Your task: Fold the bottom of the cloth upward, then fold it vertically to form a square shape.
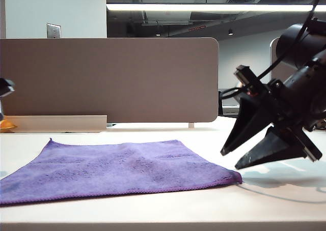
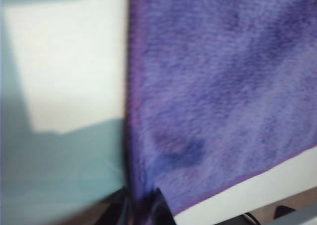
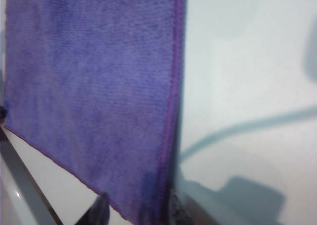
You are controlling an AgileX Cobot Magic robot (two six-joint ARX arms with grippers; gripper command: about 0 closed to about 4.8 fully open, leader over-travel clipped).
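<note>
**Operator:** Where was the cloth when you looked?

**Observer:** Your cloth (image 1: 117, 170) lay spread flat on the pale table (image 1: 168, 210). It was purple and fuzzy, with its stitched hem running along the near edge. Its near left corner ran out of the exterior view. Its near right corner rested on the tabletop just below your right gripper (image 1: 230, 160).

**Operator:** And the claws?

**Observer:** Your right gripper hung over that right corner, tilted down toward it. Its two black fingers stood apart, released and clamping nothing. The right wrist view showed the hemmed edge running in between them. Your left gripper (image 2: 141, 210) showed mainly in its own wrist view, which was blurred. There its dark fingertips sat close together with the cloth's corner between them, so I read it as closing on the cloth.

**Operator:** What did the surface look like around it?

**Observer:** You had a smooth, off-white tabletop, bare around the cloth, and the gripper's shadow fell on it to the right. A beige partition (image 1: 112, 78) with rounded corners stood along the table's far edge. A small orange object (image 1: 6, 125) sat at the far left, too cut off to identify.

**Operator:** And the room?

**Observer:** You had an office behind the partition. A long ceiling light (image 1: 209, 7) glowed under a dark open ceiling, and a metal wall plate (image 1: 53, 30) was fixed to the pale wall at the left.
</note>
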